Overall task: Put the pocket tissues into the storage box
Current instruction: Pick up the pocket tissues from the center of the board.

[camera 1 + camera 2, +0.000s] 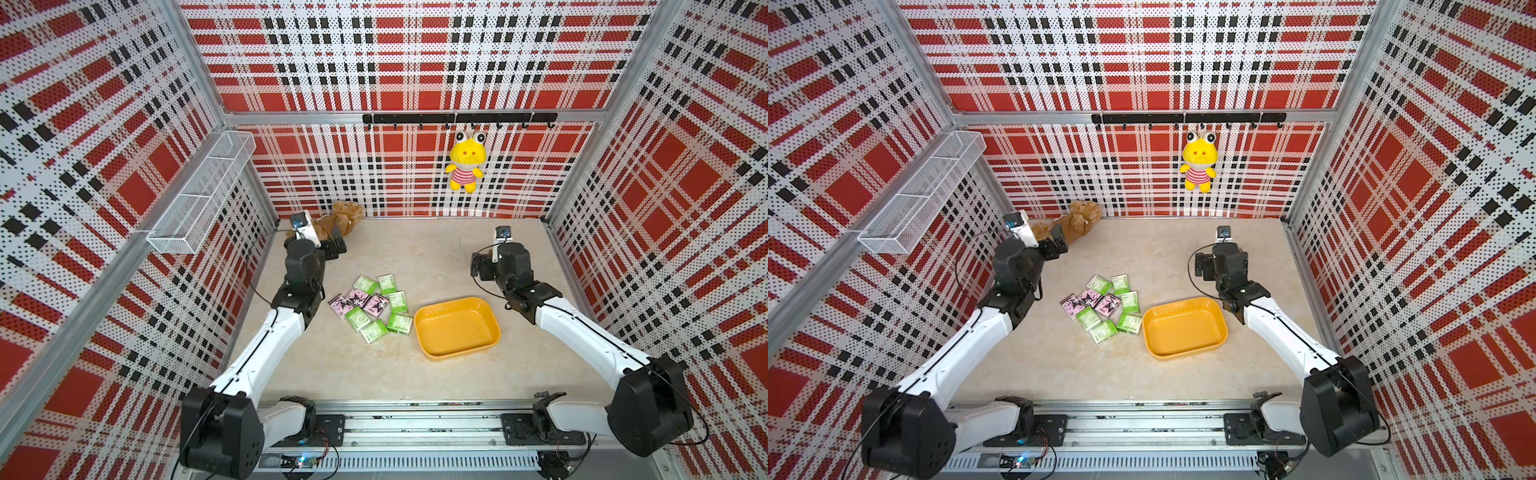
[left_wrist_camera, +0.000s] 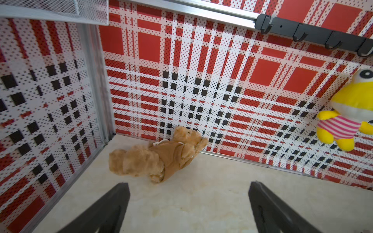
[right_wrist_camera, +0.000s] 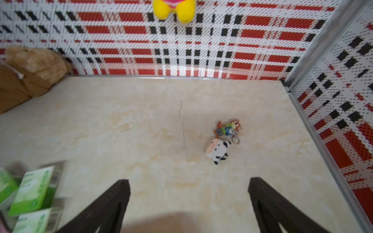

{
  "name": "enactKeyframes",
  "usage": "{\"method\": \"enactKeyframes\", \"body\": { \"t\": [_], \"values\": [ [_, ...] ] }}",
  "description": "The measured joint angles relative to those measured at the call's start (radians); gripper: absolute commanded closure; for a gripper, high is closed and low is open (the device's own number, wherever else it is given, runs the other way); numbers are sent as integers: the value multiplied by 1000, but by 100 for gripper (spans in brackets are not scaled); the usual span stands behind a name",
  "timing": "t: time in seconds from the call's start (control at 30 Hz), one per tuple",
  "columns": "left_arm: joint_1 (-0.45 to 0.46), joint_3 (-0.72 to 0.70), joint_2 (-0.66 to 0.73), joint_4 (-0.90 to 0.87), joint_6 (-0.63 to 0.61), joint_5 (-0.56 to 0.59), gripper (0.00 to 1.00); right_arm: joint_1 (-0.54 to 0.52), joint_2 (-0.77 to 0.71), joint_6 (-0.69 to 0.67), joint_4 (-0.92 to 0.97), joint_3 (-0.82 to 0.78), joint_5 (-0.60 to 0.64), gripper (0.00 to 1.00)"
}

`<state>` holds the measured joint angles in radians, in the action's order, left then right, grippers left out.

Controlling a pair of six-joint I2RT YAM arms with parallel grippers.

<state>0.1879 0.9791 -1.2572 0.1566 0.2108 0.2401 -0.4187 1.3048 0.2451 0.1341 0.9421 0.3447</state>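
Observation:
The pocket tissues (image 1: 370,307) (image 1: 1104,308) lie in a loose cluster mid-table: several green-and-white packs and three pink ones with a black cartoon figure. Just right of them sits the storage box (image 1: 457,328) (image 1: 1183,328), a shallow yellow-orange tray with nothing in it. My left gripper (image 1: 338,245) (image 2: 188,184) hovers open behind the cluster, facing the back left corner, nothing between its fingers. My right gripper (image 1: 478,266) (image 3: 188,181) is open and empty behind the box. Green packs (image 3: 32,191) show blurred at the edge of the right wrist view.
A brown teddy bear (image 1: 340,220) (image 2: 157,157) lies in the back left corner. Two small keychain toys (image 3: 219,151) lie near the right wall. A yellow plush (image 1: 465,166) hangs from the black hook rail (image 1: 457,118). A white wire basket (image 1: 203,191) is mounted on the left wall.

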Motion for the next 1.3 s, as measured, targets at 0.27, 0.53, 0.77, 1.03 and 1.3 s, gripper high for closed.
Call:
{"method": "enactKeyframes", "body": {
  "t": [0.27,0.53,0.77,1.03,1.3],
  "values": [
    [179,428,-372,-445,74,-40,1,-110,0,77,158,48,31,0],
    [201,506,-554,-622,235,-154,1,-149,1,124,211,93,46,0],
    [250,612,-699,-663,369,-214,1,-149,1,139,222,92,45,0],
    [309,660,-787,-713,451,-219,1,-149,1,147,222,51,37,0],
    [309,659,-801,-785,480,-122,1,-149,1,147,231,23,34,0]
  ]
}}
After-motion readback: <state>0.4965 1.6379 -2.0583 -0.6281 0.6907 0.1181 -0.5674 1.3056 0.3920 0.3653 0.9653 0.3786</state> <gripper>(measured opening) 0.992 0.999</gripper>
